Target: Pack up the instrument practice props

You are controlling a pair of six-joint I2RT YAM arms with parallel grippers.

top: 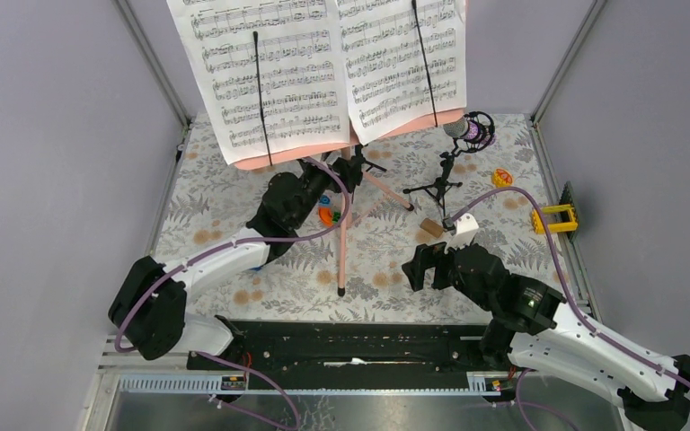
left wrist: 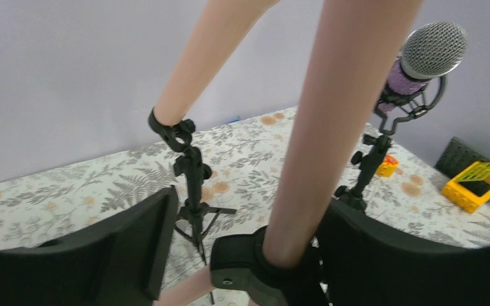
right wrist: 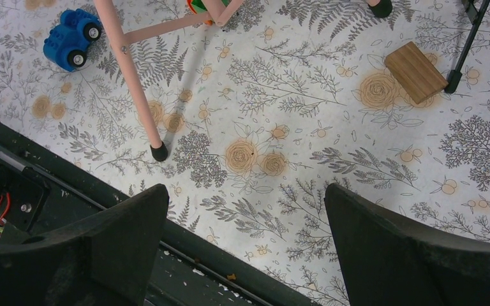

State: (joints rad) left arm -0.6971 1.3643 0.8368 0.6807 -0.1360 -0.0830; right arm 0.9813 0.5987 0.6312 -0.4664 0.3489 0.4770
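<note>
White sheet-music pages [top: 323,63] rest on the salmon-pink rack [top: 292,158] at the back. Its pink pole [left wrist: 332,127] runs down to a black collar [left wrist: 261,258], with pink tripod legs [top: 344,242] spreading below. My left gripper [top: 317,193] is open, its jaws either side of that pole just above the collar [left wrist: 252,213]; the pole is close to the right finger. A plain pink microphone handle [left wrist: 191,64] sits in a black clip stand [left wrist: 194,185]. The purple glitter microphone [top: 472,131] [left wrist: 429,54] stands on a black tripod. My right gripper [top: 420,267] [right wrist: 245,191] is open and empty above the table's front edge.
A blue toy car [right wrist: 70,38] sits beside a pink leg [right wrist: 134,83]. A wooden block [top: 429,226] [right wrist: 415,71] lies by the microphone tripod. A yellow block [top: 555,218] [left wrist: 478,182] is at the right edge, and an orange block [left wrist: 388,166] is nearby. Grey walls enclose the table.
</note>
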